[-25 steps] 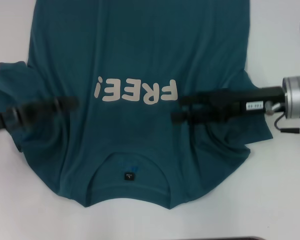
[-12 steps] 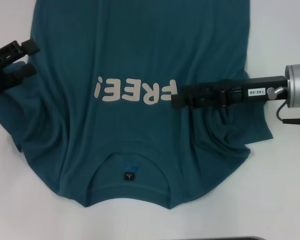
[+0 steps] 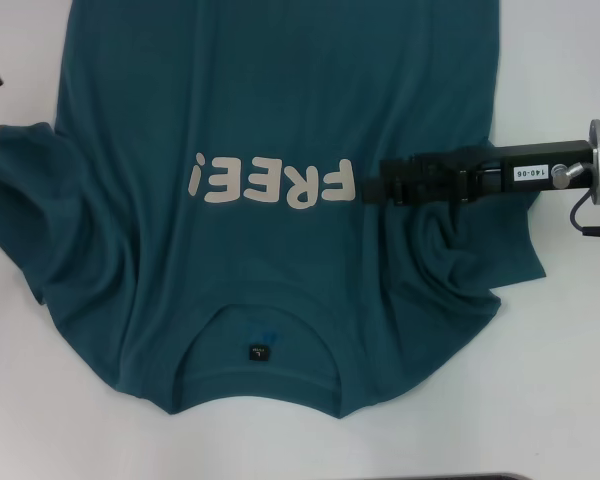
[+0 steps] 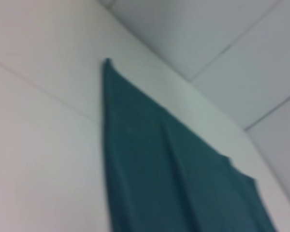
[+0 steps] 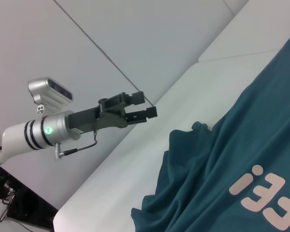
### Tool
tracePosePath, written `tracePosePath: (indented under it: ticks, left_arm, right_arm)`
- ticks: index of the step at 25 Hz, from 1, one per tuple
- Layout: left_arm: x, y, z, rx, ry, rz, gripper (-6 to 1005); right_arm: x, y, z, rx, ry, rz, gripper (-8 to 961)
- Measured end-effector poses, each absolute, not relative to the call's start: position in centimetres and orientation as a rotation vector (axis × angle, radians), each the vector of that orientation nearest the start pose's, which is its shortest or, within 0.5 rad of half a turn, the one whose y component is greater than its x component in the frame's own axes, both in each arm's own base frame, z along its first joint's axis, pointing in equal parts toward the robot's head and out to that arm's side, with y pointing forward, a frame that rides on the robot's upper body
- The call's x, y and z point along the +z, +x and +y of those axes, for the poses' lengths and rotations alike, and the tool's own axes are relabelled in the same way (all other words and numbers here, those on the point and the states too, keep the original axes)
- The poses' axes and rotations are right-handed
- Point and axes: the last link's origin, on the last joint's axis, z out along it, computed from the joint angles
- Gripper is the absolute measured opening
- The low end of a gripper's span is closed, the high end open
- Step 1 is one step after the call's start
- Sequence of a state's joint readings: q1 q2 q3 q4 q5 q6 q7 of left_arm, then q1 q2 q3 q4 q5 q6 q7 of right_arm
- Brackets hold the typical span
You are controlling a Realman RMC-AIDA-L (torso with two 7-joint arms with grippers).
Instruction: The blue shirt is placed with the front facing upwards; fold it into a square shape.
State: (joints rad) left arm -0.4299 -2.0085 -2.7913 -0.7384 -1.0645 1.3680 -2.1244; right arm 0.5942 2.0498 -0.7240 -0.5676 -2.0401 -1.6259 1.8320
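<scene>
Folding has barely begun: the blue shirt lies front up on the white table, collar toward the robot and hem away, the "FREE!" lettering across the chest. Starting at the left, the left gripper shows only as a black corner at the edge of the head view, lifted well clear of the cloth; the right wrist view shows its fingers a little apart with nothing between them. Just inward of it the left sleeve lies rumpled and flat on the table. Moving right, the right gripper sits just beside the first letter of the print, well above the chest with bunched folds under its arm; whether its fingers are parted or pinching cloth, I cannot tell. Handling guess: light, limp cotton, no stiffness, it drapes and wrinkles wherever it is lifted and drags across the table rather than sliding cleanly. Best holds are probably the seamed edges, shoulder and sleeve hem, pinched on both sides together so the fold line stays straight.
</scene>
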Motion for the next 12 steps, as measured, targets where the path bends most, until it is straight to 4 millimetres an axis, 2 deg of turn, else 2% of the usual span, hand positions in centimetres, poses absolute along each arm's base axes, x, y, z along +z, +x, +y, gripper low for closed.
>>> tracePosePath:
  ticks: [12]
  left_arm:
    - [7.6,-36.8,35.0,-0.625,-1.778,-1.621,907]
  right_arm:
    - [-0.9,25.0,32.8,0.755,-2.752,1.299,932]
